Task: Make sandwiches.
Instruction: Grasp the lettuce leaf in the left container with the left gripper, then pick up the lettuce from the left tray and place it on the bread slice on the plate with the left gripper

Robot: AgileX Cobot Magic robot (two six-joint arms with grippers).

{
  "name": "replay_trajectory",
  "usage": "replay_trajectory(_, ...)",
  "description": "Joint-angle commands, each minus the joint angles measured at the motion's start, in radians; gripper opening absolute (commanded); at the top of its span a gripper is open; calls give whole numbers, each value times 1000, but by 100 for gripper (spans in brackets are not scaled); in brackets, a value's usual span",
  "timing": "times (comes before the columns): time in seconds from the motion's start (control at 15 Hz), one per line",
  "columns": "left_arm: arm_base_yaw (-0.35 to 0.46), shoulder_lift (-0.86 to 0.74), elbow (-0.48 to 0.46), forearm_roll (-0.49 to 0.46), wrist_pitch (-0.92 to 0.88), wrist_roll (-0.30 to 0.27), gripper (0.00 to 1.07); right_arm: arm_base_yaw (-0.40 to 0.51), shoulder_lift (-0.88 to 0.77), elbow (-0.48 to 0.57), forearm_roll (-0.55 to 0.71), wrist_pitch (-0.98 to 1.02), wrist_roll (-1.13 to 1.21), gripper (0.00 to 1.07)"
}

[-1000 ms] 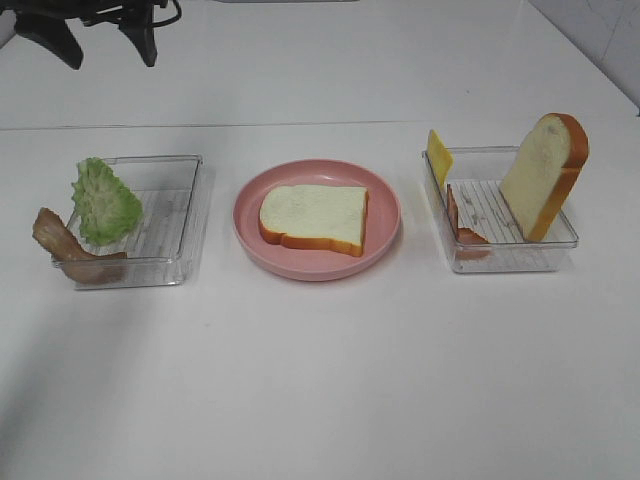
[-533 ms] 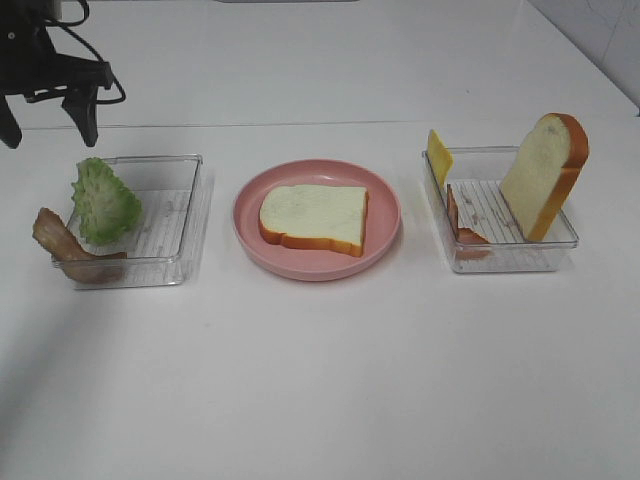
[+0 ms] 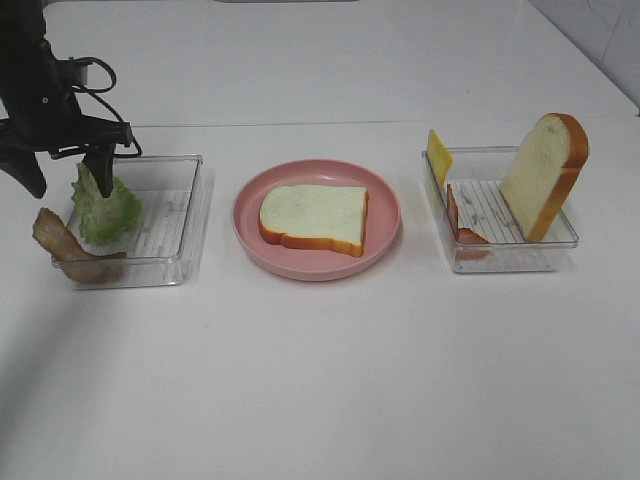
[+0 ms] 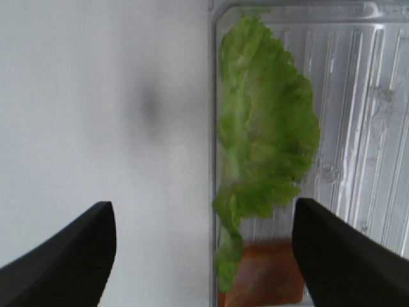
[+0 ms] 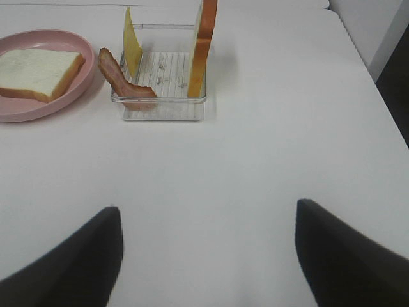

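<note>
A white bread slice [image 3: 315, 218] with brown crust lies flat on the pink plate [image 3: 318, 268]. Green lettuce [image 3: 105, 208] leans in the left clear tray [image 3: 178, 215], and a brown bacon strip [image 3: 68, 250] hangs over that tray's near left corner. My left gripper [image 3: 65, 180] hovers open above the lettuce. In the left wrist view its fingers [image 4: 70, 256] straddle the lettuce [image 4: 265, 134] and the tray wall [image 4: 213, 96]. The right tray [image 3: 510, 255] holds yellow cheese [image 3: 438, 155], a bacon strip [image 3: 462, 225] and an upright bread slice [image 3: 545, 175]. My right gripper [image 5: 204, 256] stands open over bare table, well short of its tray [image 5: 166, 109].
The white table's right edge [image 5: 374, 64] runs well past the right tray. Bare table lies between both trays and the plate and across the front. The right arm does not show in the exterior high view.
My left arm has come from the back of the table down and leftward to just above the lettuce tray. The food and trays have not moved.
</note>
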Motion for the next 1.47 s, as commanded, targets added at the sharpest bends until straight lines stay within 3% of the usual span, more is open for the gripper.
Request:
replay_trajectory(0.07, -1, 4, 4, -12, -64, 1, 67, -7, -11, -1, -1, -11, 0, 71)
replay_trajectory(0.33, -1, 3, 4, -94, -141, 28, 59, -7, -11, -1, -1, -11, 0, 71)
replay_trajectory(0.67, -1, 3, 4, -81, -118, 27, 38, -7, -11, -1, -1, -11, 0, 71)
replay_trajectory(1.07, -1, 3, 4, -57, -75, 27, 0, -7, -11, -1, -1, -11, 0, 71)
replay_trajectory(1.27, -1, -1, -21, -55, -50, 27, 0, -7, -11, -1, -1, -11, 0, 71)
replay_trajectory(1.47, -1, -1, -112, -104, 11, 28, 0, -7, -11, -1, -1, -11, 0, 71)
